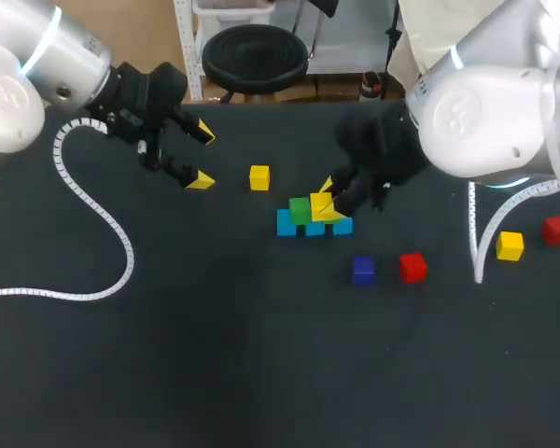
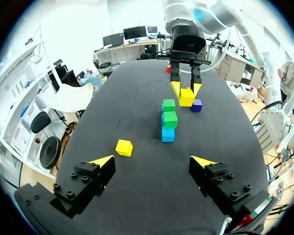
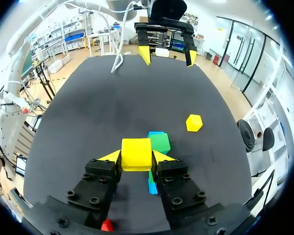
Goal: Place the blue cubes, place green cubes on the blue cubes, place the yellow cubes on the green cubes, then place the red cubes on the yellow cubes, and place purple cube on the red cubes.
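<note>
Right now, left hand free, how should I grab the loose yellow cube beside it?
Likely best: pinch the yellow cube across two opposite flat sides, straight down from above; it sits flat and alone on the table, beside the open left hand.

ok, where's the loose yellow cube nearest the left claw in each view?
Head: loose yellow cube lies between the left claw and the green-on-blue stack.
Left wrist: the cube is just ahead of one claw finger, short of the stack.
Right wrist: the cube is beyond the stack, off to one side.
Shared landmark: the stack.
</note>
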Robot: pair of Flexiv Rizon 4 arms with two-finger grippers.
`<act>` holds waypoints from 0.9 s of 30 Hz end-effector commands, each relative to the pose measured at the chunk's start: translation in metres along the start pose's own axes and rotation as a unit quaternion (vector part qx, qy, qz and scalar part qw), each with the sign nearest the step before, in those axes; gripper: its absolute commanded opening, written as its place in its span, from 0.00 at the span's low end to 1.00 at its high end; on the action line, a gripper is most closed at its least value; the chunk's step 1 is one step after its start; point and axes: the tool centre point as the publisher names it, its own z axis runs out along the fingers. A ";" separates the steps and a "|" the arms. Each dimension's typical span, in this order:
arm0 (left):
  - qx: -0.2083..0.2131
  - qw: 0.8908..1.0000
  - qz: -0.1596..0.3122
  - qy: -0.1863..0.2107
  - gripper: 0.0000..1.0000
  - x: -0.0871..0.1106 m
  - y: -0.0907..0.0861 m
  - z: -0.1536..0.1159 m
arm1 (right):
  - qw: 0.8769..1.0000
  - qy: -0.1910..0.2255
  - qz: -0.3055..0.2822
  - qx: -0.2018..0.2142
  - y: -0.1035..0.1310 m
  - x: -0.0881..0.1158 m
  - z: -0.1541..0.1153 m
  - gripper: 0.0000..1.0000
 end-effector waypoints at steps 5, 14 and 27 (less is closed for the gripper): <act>0.001 1.000 0.001 0.000 1.00 0.000 0.001 0.000 | 1.000 -0.009 0.002 -0.002 -0.007 0.001 0.000 0.00; 0.001 1.000 0.001 0.000 1.00 0.000 0.001 0.000 | 1.000 -0.013 0.004 -0.007 -0.014 0.004 0.004 0.00; 0.001 1.000 0.001 0.000 1.00 0.000 0.001 0.000 | 1.000 -0.012 0.007 -0.012 -0.019 0.006 0.009 0.00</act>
